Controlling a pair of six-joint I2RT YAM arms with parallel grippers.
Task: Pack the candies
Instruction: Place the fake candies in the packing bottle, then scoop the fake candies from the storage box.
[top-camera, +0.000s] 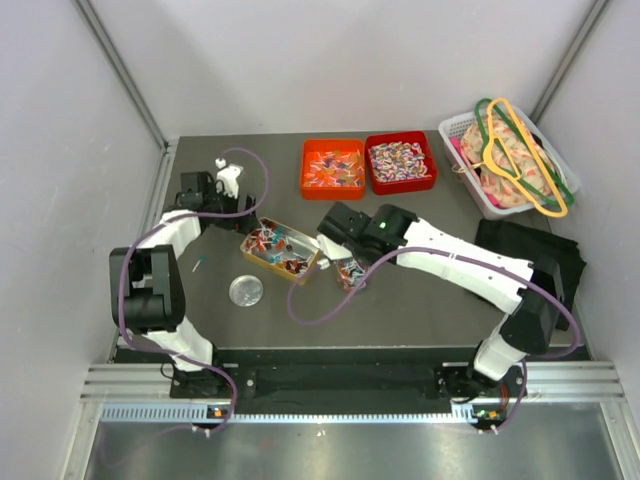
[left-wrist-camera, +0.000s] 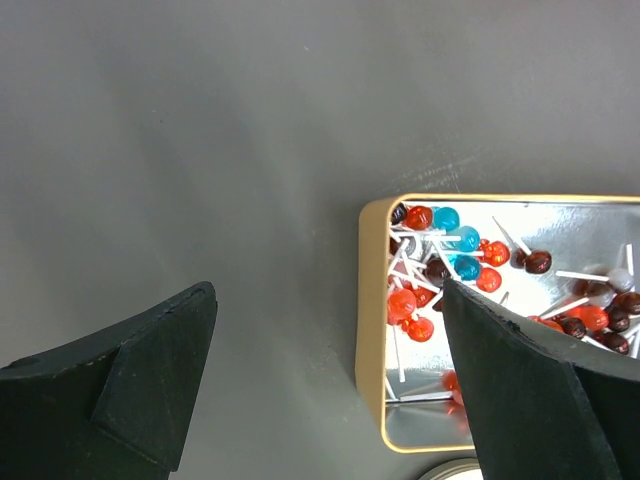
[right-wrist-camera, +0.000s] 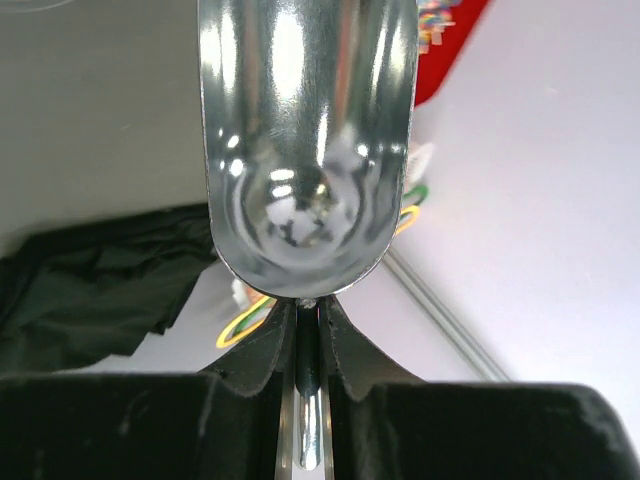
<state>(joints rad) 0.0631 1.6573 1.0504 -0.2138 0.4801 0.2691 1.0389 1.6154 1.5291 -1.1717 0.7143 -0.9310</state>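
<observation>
steel scoop (right-wrist-camera: 305, 150) handle clamped in right pincer (right-wrist-camera: 308, 325); left pincer (left-wrist-camera: 325, 290) gapes wide over edge of gold tin (left-wrist-camera: 372, 330) of candies (left-wrist-camera: 465, 240).

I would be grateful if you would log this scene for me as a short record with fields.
left hand: open, over the gold tin's corner
right hand: shut on the metal scoop's handle; bowl empty
gold tin: lid off, candies inside
round lid: on the table beside the tin
orange bin, red bin: side by side at the back, both holding candies
</observation>
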